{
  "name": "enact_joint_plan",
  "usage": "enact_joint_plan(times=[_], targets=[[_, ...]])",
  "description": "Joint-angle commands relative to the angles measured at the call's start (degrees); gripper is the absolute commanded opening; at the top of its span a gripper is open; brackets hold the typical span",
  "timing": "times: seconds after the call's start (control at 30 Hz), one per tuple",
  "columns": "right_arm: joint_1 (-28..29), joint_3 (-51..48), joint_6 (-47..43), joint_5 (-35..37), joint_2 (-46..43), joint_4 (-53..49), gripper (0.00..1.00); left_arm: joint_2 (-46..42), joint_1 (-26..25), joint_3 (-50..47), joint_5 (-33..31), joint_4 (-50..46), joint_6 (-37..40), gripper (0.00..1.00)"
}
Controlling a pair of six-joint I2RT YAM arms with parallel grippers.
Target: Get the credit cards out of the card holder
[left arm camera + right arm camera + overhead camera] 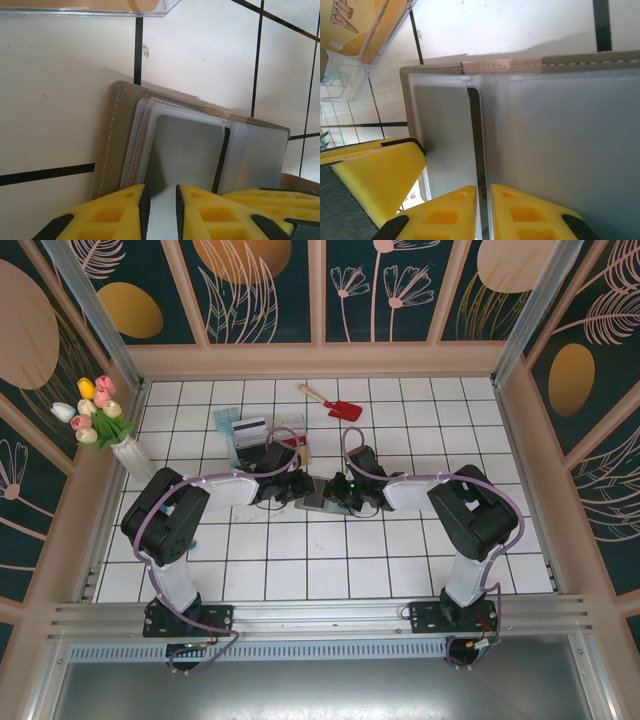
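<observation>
Hands are meeting over the card holder (pixel 117 150), which is lying open and flat on the white tiled surface (pixel 60 90), just beside the clear tray (pixel 345 80) where an orange card (pixel 375 22) is already sitting. The right hand (pixel 485 212) is narrowly open at a clear sleeve of the holder, a dark edge running straight into its jaws. The left hand (pixel 160 210) is standing narrow at the holder's near edge, over a pale sleeve; whether it is gripping anything I cannot tell.

Doing this well probably means one hand pinning the holder flat while the other is drawing a card out along its slot, not lifting it.

From the left wrist, the holder's long axis is running across the view, dipping to the right, its stitched edge pointing away from the fingers.
</observation>
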Motion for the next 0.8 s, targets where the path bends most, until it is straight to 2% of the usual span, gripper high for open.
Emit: enact_joint_plan(times=[0.0, 0.43, 0.77], targets=[[-0.34, -0.05, -0.24, -0.34, 1.23, -1.13, 0.17, 1.74, -0.18, -0.6, -1.15, -1.9, 0.49, 0.25], [-0.28, -0.11, -0.46, -2.77, 2.4, 1.15, 0.16, 1.77, -0.33, -1.26, -0.91, -1.83, 0.72, 0.24], [-0.59, -0.95, -1.03, -2.31, 1.52, 1.1, 0.08, 0.45, -0.33, -1.17, -1.75, -2.69, 0.91, 0.26]])
